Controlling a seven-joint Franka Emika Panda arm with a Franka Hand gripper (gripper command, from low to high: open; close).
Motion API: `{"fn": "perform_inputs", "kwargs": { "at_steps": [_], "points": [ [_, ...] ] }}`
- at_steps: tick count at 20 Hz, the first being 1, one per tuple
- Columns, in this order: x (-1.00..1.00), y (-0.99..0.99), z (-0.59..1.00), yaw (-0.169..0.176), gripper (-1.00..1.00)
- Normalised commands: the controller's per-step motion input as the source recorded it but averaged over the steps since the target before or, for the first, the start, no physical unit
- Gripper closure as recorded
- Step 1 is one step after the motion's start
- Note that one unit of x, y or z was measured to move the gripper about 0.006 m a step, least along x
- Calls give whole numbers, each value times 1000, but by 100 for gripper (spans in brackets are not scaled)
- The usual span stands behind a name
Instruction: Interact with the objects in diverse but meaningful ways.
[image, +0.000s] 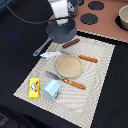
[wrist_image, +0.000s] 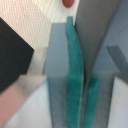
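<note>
- Gripper (image: 64, 21) low over the far end of the placemat, green pads (wrist_image: 75, 75) pressed almost together in the wrist view, seemingly pinching a thin grey edge; probably the rim of the saucepan, though not certain from these views.
- Dark grey saucepan (image: 62, 33) directly beneath, long handle trailing toward the exterior view's left, likely gripped at the wall for lifting or dragging.
- Reddish-brown sausage (image: 70, 43) just beside the saucepan, lying on the woven placemat (image: 102, 75).
- White-and-blue tube (image: 50, 54) nearby, flat on the placemat.
- Round wooden plate (image: 69, 66) at the centre, orange-handled knife (image: 87, 58) and fork (image: 67, 80) laid either side, as in a table setting.
- Pale blue carton (image: 51, 89) and yellow box (image: 34, 88) near the front corner, well apart from the gripper.
- Box label too small to read; no legible writing elsewhere.
</note>
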Motion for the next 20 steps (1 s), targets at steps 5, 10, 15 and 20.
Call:
{"fn": "perform_inputs", "kwargs": {
  "at_steps": [5, 10, 15, 20],
  "points": [
    [723, 378, 527, 0, 100],
    [693, 398, 417, 0, 100],
    [691, 401, 397, 0, 100],
    [621, 362, 320, -1, 100]
  ]
}}
